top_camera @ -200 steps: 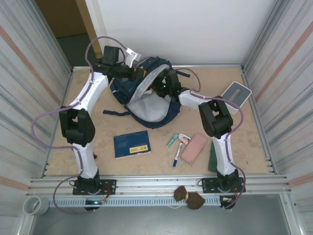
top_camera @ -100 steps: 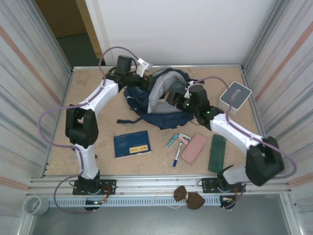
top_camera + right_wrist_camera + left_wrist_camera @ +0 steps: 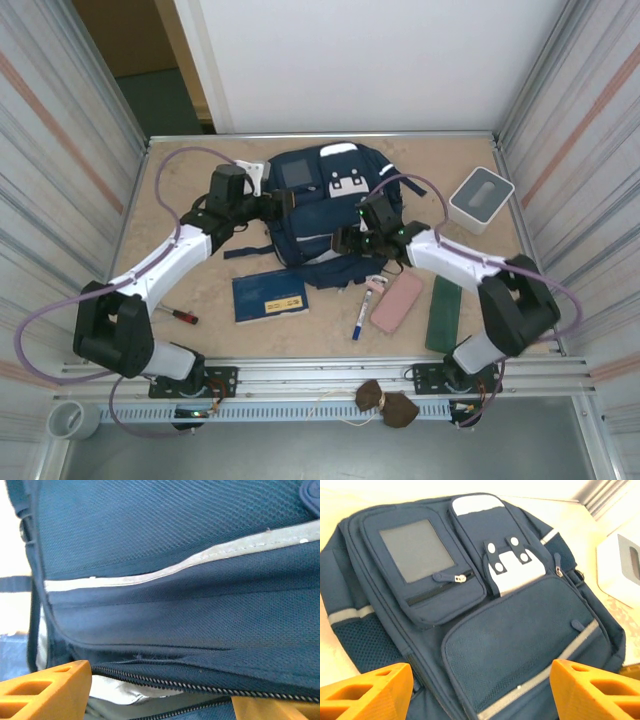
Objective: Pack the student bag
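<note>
The student bag, a large navy backpack, lies flat on the table at the back centre, front side up. Its grey square patch and white buckle patch face the left wrist camera. My left gripper hovers at the bag's left side, open, its orange fingertips spread wide over the mesh pocket with nothing between them. My right gripper is at the bag's near right edge, open. Its fingers flank the partly open zip, where grey lining shows.
In front of the bag lie a flat navy notebook, pens, a pink case and a dark green case. A white box stands at the back right. A red screwdriver lies near the left arm.
The bag went from propped up with its mouth held wide to lying flat, front up. Both grippers opened and let go of it, and both arms swung nearer and lower.
</note>
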Available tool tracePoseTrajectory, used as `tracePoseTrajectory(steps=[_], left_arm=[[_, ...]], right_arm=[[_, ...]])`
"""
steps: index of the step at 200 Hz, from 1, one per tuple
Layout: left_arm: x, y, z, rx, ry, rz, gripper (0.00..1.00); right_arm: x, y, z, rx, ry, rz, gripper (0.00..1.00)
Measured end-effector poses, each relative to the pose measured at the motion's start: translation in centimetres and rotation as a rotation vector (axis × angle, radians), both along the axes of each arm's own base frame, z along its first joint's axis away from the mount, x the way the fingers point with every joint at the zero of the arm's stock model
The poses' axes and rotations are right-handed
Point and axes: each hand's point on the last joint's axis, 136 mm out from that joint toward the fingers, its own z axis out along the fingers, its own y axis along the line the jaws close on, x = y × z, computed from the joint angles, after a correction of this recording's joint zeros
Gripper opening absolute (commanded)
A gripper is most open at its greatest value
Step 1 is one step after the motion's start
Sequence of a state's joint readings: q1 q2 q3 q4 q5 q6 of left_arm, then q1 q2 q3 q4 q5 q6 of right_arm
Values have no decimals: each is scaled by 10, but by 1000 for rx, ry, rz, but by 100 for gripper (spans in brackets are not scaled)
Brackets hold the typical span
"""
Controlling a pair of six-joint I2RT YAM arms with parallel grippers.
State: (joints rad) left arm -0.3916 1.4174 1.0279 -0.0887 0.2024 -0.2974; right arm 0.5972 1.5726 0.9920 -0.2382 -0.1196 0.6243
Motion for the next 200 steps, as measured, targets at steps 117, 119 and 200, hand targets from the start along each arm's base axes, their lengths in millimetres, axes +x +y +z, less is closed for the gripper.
tracePoseTrajectory(steps=[117,119,200], left_arm=[[-82,96,-59,37,102,289,86],[-83,98,-60,34,105,299,86],[-135,121,-144,9,417,424,85]], right_arm=[[-6,-10,25,-93,-53,89,95],[-9,-9,26,-92,-55,96,95],[-89,100,-46,39,178,311,85]])
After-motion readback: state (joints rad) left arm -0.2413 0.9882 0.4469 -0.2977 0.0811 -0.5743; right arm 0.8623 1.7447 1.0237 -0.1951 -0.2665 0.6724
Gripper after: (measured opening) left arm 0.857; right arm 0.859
